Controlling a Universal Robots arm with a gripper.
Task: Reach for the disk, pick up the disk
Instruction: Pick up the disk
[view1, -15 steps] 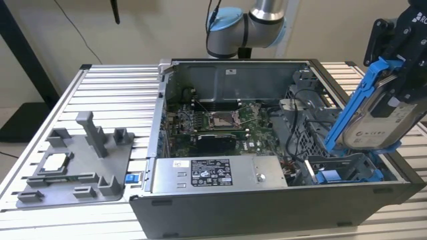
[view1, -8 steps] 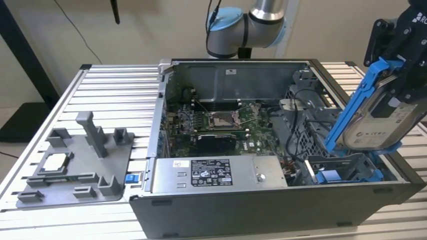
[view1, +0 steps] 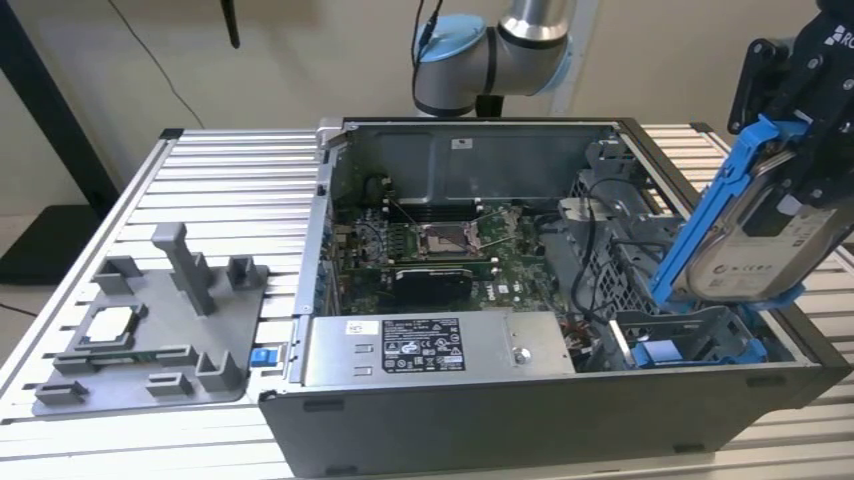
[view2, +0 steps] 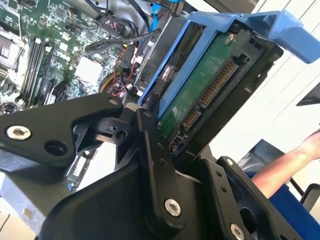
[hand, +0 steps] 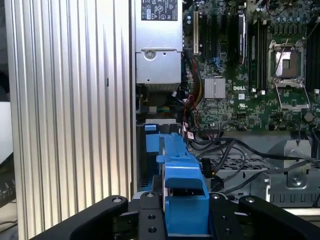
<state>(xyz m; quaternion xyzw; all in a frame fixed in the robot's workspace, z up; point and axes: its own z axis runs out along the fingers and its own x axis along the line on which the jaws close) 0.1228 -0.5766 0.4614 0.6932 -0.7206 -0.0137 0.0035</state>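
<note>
The open computer case sat on the slatted table, a white printed label on its silver power supply. At the exterior view's right, the gripper was clamped on the disk, tilted above the case, white label outward.

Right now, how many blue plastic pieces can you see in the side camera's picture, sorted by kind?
Blue rail frame around the disk, held by the gripper: 1
Blue bracket in the computer case: 1
Small blue tab beside the grey fixture tray: 1
Total: 3
</note>
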